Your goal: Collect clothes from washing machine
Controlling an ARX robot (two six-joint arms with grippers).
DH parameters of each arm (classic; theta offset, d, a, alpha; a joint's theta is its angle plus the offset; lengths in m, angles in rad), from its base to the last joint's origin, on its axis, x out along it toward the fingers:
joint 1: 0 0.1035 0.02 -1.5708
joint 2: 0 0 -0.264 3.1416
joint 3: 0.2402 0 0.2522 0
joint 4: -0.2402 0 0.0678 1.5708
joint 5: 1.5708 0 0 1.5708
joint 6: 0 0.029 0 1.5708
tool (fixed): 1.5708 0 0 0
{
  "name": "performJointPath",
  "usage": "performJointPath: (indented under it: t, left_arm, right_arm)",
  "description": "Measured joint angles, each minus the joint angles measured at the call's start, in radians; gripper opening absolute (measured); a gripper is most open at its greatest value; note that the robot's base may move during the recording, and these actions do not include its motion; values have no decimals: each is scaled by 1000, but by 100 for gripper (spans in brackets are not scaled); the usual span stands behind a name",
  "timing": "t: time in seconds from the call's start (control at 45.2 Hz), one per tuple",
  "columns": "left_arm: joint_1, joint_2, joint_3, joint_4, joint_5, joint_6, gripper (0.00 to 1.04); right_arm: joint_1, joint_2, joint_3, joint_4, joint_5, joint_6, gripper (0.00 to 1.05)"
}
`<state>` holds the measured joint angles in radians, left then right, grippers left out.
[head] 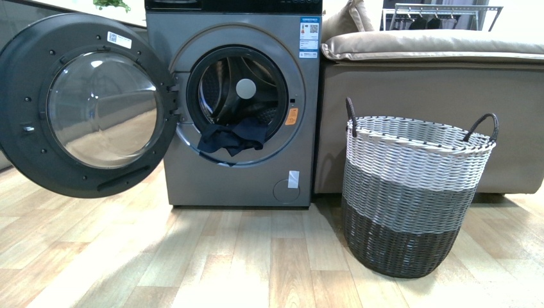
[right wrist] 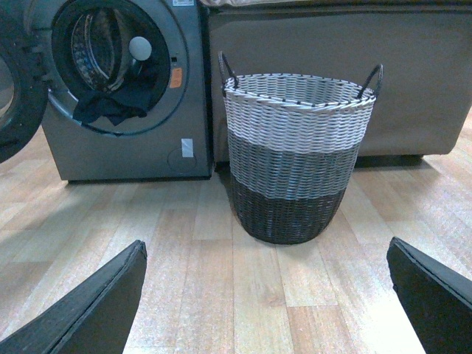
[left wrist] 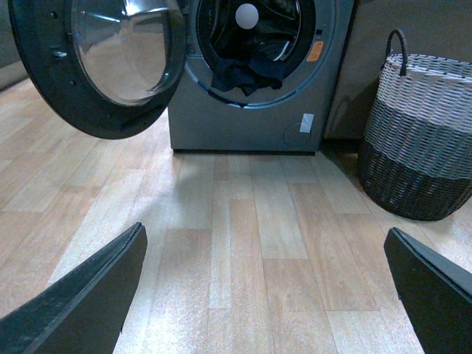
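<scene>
Spilling from the washing machine (head: 237, 183): dark clothes (head: 232, 138).
Basket (head: 414, 186) at three o'clock; left gripper (left wrist: 265, 228) and right gripper (right wrist: 267, 242) splayed, empty.

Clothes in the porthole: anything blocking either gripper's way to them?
Nothing visible. The door is swung aside, and only wood floor lies between the clothes and the left gripper and right gripper.

The left gripper (left wrist: 265, 228) is showing two flat, matte black fingers (left wrist: 88, 302), each tapering to a blunt wedge tip. The fingers of the right gripper (right wrist: 265, 242) are looking the same, dark and straight-edged.
</scene>
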<state>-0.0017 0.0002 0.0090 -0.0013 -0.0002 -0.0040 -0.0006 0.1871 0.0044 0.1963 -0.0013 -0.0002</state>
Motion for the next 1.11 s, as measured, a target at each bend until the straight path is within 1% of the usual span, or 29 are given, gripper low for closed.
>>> performJointPath:
  t: [1.107]
  left_arm:
    - [0, 3, 0, 0, 1, 0, 98]
  right_arm:
    - [0, 3, 0, 0, 0, 0, 97]
